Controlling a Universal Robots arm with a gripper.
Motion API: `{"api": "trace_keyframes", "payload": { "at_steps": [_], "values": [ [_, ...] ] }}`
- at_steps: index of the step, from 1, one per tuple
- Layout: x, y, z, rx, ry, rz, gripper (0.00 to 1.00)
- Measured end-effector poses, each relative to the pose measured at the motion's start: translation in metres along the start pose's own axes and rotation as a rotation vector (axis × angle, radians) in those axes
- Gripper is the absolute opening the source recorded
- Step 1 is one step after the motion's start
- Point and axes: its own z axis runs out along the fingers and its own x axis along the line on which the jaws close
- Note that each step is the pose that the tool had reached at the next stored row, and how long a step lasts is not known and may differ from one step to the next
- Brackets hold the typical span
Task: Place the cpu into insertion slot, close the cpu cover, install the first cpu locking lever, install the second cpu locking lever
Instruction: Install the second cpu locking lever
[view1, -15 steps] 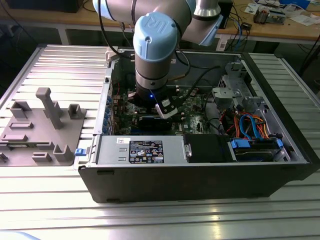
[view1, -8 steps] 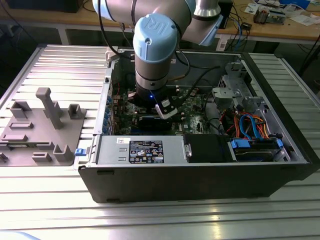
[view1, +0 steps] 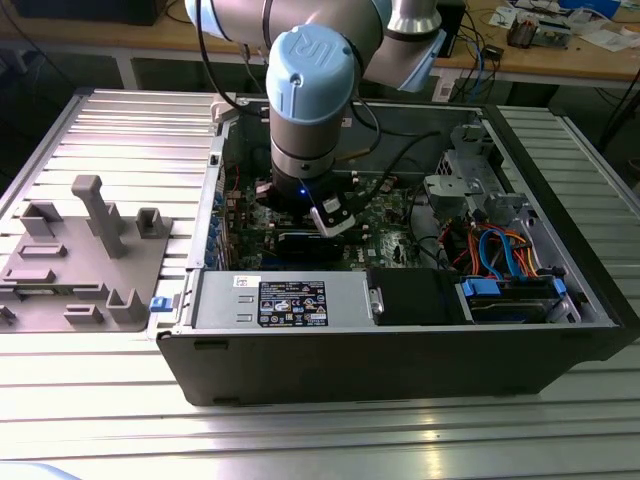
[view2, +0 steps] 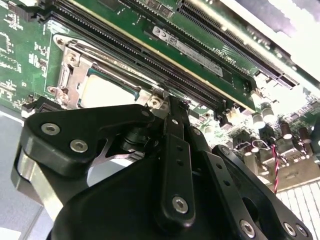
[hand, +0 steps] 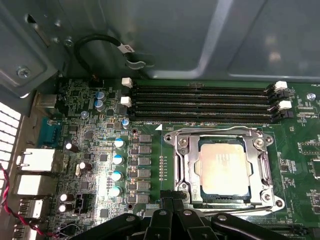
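The cpu (hand: 222, 170) lies flat in the insertion slot (hand: 170, 139), its silver-grey top showing through the window of the cpu cover (hand: 187, 167). The cover lies down over the chip. My gripper (hand: 172, 201) is shut with nothing seen between its fingers, and its tips sit together at the socket's corner, just off the cover's edge. In the second wrist view the black fingers (view2: 172, 130) meet at the gripper (view2: 167, 100), right beside the cpu (view2: 107, 92) and the cover's frame (view2: 70, 75). I cannot make out how the thin locking levers stand.
Long black memory slots (hand: 200, 102) run just beyond the socket. A row of capacitors (hand: 117, 167) stands beside it, and a black cable (hand: 100, 42) loops on the grey case wall. The power supply (view1: 280, 300), drive cables (view1: 500, 260) and a grey fixture tray (view1: 90, 250) surround the arm (view1: 310, 90).
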Motion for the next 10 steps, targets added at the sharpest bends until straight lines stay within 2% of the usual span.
{"api": "trace_keyframes", "payload": {
  "at_steps": [10],
  "values": [
    [0.0001,0.0073,-0.021,-0.0001,0.0,0.0,0.11]
  ]
}}
